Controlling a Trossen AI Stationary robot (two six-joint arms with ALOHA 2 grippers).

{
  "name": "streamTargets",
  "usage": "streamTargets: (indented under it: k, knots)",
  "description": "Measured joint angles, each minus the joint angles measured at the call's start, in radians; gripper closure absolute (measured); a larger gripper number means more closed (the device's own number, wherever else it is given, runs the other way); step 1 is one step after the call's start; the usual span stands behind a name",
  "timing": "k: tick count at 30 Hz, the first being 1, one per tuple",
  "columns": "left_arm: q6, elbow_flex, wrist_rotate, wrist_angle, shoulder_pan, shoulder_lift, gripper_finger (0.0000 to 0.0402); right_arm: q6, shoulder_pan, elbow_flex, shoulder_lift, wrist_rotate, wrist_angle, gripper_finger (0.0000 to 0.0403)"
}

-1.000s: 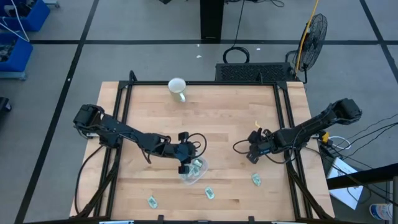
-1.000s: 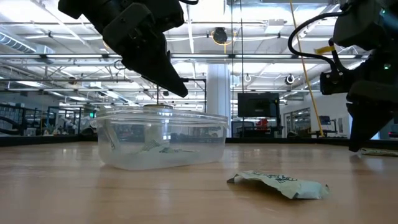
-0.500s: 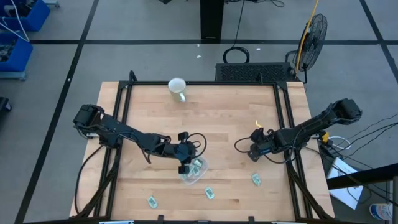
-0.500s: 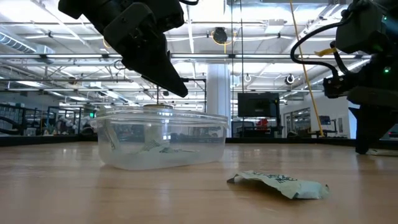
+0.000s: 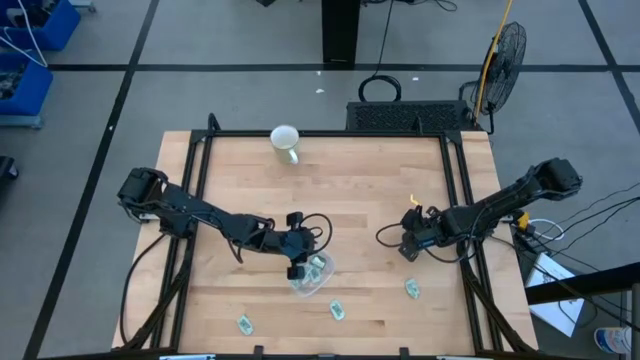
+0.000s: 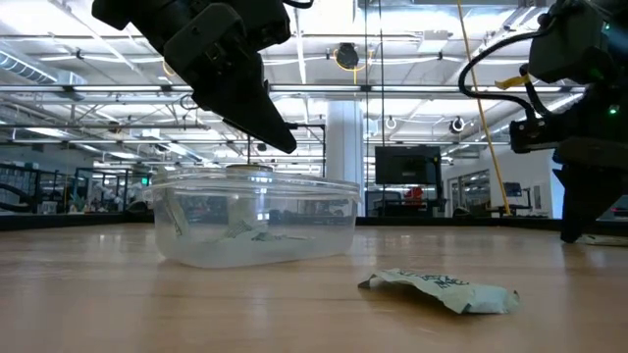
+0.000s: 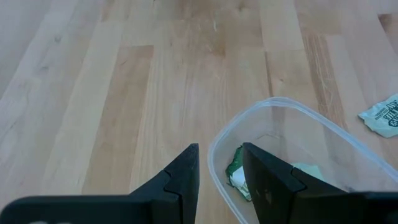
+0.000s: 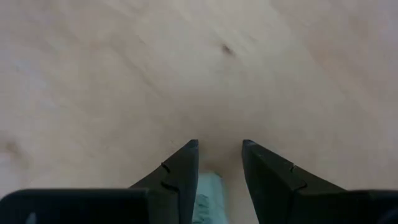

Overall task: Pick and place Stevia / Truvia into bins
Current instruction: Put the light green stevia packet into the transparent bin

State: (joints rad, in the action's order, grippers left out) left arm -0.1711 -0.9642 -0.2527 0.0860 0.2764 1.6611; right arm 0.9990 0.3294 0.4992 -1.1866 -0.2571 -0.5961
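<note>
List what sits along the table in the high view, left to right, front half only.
Sachet near the front edge → left gripper → clear bowl → second loose sachet → right gripper → third loose sachet.

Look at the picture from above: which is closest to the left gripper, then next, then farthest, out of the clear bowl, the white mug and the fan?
1. The clear bowl, right beside the left gripper.
2. The white mug, at the table's far edge.
3. The fan, on the floor beyond the far right corner.

A robotics lab in an industrial hall: exposed ceiling trusses (image 6: 412, 88), monitor (image 6: 407, 165), taped floor (image 5: 250, 68), pedestal fan (image 5: 507, 50).
</note>
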Motion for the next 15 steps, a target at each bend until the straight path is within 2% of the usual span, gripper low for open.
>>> streamTargets:
  k: [10, 15]
  knots:
    - [-0.018, 0.0, 0.0, 0.0, 0.0, 0.0, 0.0273, 0.006, 0.04, 0.069, 0.002, 0.024, 0.043, 0.0287]
    - [-0.018, 0.0, 0.0, 0.0, 0.0, 0.0, 0.0273, 0.065, 0.068, 0.069, 0.002, 0.023, -0.014, 0.0287]
